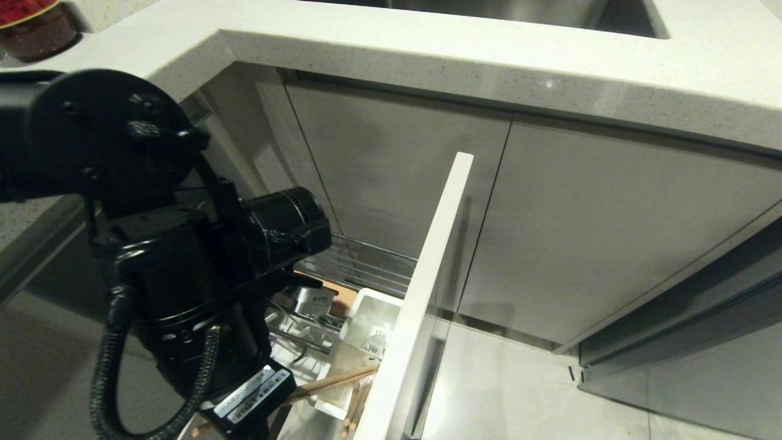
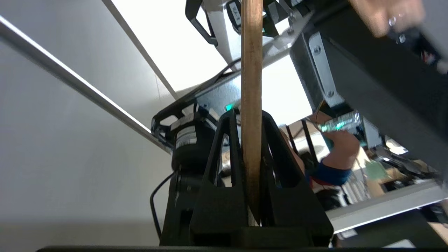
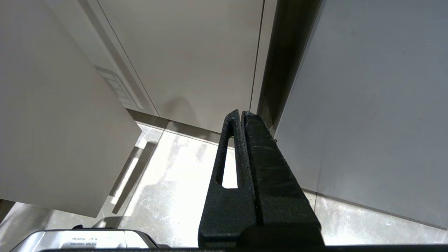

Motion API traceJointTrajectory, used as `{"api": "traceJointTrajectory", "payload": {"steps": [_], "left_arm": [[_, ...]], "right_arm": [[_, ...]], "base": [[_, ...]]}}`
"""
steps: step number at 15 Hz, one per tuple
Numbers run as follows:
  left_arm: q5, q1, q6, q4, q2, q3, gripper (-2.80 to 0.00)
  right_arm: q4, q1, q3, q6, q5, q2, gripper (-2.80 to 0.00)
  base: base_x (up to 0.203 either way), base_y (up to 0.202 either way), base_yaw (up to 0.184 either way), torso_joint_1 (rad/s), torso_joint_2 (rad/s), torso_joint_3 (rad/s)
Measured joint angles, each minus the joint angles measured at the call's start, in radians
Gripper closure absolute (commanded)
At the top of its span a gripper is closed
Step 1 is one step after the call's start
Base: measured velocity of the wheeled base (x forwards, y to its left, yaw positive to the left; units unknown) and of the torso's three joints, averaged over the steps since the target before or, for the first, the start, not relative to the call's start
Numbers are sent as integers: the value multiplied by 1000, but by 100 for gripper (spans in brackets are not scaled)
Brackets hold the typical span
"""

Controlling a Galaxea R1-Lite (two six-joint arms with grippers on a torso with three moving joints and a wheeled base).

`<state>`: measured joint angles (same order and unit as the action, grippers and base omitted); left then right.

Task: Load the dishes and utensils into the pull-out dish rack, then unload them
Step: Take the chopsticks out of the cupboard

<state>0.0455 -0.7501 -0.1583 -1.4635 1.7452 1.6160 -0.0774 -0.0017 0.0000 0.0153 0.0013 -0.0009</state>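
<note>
The pull-out dish rack (image 1: 366, 264) stands drawn out under the counter, with its white panel front (image 1: 427, 275) and white utensil cup (image 1: 374, 315) showing. My left arm hangs over the rack and hides much of it. My left gripper (image 2: 251, 115) is shut on a wooden chopstick (image 2: 251, 87), which runs out past the fingertips. In the head view a chopstick (image 1: 333, 383) sticks out from under the wrist toward the cup, with more wooden sticks (image 1: 355, 404) below it. The dishes are out of view. My right gripper (image 3: 242, 113) is shut and empty, parked above the floor beside a cabinet.
A red-lidded jar (image 1: 30, 24) stands on the counter at the far left and a steel sink (image 1: 519, 12) lies at the back. Closed cabinet doors (image 1: 580, 232) and floor tiles (image 1: 519, 391) lie right of the rack. A person's hand (image 2: 385, 14) shows in the left wrist view.
</note>
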Motion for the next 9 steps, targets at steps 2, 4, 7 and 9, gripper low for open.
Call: {"api": "traceJointTrajectory", "payload": {"steps": [2,4,7,9], "left_arm": [[-10,-20,2,-29,-58,2,0],[-46,-34,3,-51,-110,3,0],[-81,-40,6,-56,-176,1,0],[-94,-42,6,-57,-224,9,0]], "right_arm": [[0,0,0,0,0,0,0],[0,0,0,0,0,0,0],[0,0,0,0,0,0,0],[0,0,0,0,0,0,0]], "base": [[0,0,0,0,0,0],[0,0,0,0,0,0],[0,0,0,0,0,0],[0,0,0,0,0,0]]}}
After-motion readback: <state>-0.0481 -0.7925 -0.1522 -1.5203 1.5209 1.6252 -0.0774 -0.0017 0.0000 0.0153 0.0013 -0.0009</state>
